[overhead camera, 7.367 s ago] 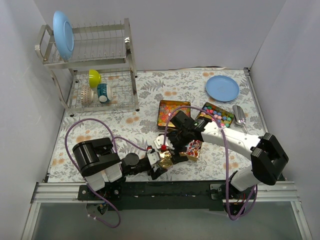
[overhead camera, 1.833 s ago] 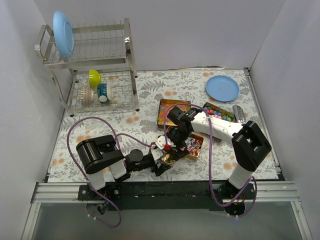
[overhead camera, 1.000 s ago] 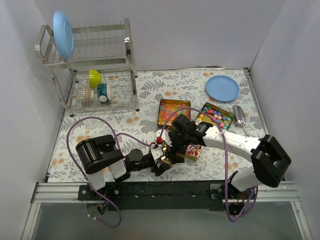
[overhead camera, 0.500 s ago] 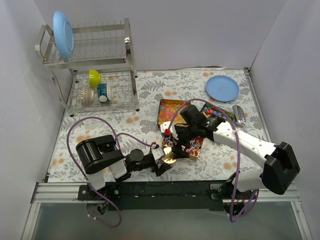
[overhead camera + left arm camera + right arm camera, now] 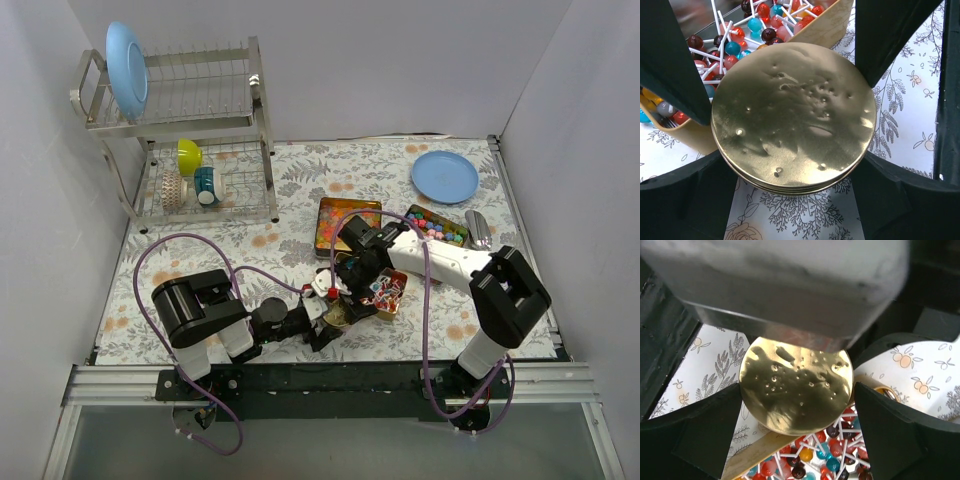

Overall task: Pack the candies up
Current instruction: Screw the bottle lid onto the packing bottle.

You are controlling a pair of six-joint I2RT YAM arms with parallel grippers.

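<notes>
My left gripper (image 5: 318,322) (image 5: 792,162) is shut on a round gold tin (image 5: 790,115) low over the table, beside the near tin. My right gripper (image 5: 348,283) (image 5: 797,390) reaches in from the other side. Its open fingers (image 5: 715,430) are on both sides of the tin's round gold lid (image 5: 796,385). Candies fill three shallow gold rectangular tins. The near one holds lollipop-like red, blue and white ones (image 5: 386,290) (image 5: 735,42) (image 5: 835,455). Another holds chunky coloured pieces (image 5: 432,227). The third holds small orange-pink gummies (image 5: 345,218).
A metal scoop (image 5: 478,230) lies right of the tins and a blue plate (image 5: 444,176) sits at the back right. A dish rack (image 5: 205,150) with a blue plate, a yellow bowl and a cup stands at the back left.
My right gripper has come down and left from above the near tin to sit open around the round lid. My left gripper has held the round tin in place throughout.
</notes>
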